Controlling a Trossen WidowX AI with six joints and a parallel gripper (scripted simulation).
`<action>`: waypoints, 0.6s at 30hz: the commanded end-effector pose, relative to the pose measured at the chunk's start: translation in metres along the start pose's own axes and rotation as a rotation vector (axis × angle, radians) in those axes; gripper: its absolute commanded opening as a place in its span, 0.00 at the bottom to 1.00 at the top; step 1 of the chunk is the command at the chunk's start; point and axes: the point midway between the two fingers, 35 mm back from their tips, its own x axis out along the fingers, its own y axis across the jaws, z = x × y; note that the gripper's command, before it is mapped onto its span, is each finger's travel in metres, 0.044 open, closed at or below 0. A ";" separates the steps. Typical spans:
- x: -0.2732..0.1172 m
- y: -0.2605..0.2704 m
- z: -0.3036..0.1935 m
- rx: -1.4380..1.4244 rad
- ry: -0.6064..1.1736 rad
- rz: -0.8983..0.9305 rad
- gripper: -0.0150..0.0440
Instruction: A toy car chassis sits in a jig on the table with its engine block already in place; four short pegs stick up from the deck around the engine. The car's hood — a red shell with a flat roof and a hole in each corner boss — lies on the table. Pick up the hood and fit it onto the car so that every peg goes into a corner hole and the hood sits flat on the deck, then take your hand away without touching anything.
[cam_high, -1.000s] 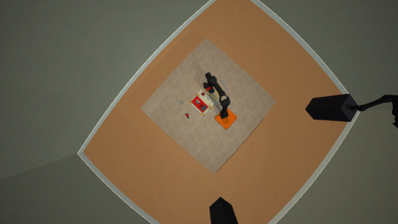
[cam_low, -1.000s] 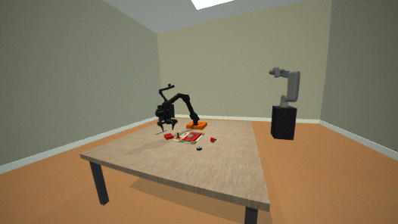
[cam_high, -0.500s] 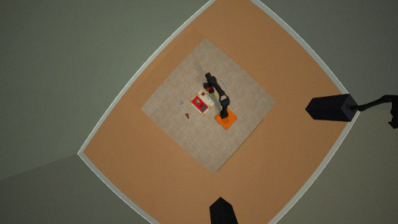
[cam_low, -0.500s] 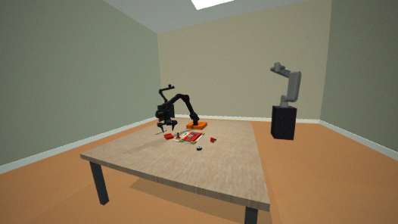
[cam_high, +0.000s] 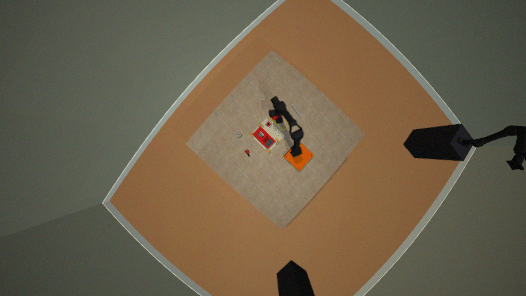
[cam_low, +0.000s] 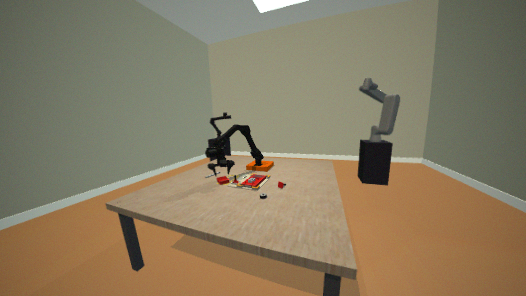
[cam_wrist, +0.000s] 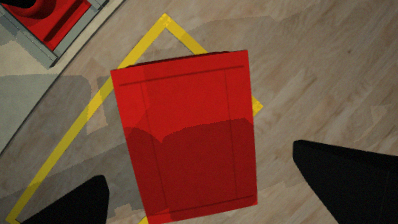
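The red hood (cam_high: 276, 118) (cam_low: 223, 180) (cam_wrist: 190, 140) lies on the table, roof up, partly over a yellow outline (cam_wrist: 42, 180). My gripper (cam_low: 222, 173) (cam_wrist: 202, 168) is open and empty above the hood. In the wrist view one finger is on each side of it, with a gap to each side, wider on the right. The red car chassis (cam_high: 264, 137) (cam_low: 254, 180) sits on the pale board beside the hood, with grey and dark parts on its deck. Its pegs are too small to make out.
At the wrist view's upper left are the pale board (cam_wrist: 20, 100) and a red piece in a grey frame. A small red part (cam_high: 247, 152) (cam_low: 281, 185), a small round part (cam_high: 239, 134) (cam_low: 263, 196) and a thin pale rod (cam_high: 296, 110) lie around the board.
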 end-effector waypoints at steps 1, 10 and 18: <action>0.004 0.001 0.001 -0.006 -0.006 0.003 1.00; 0.010 0.001 0.000 -0.006 -0.005 0.003 1.00; 0.016 0.001 0.000 -0.006 -0.005 0.003 1.00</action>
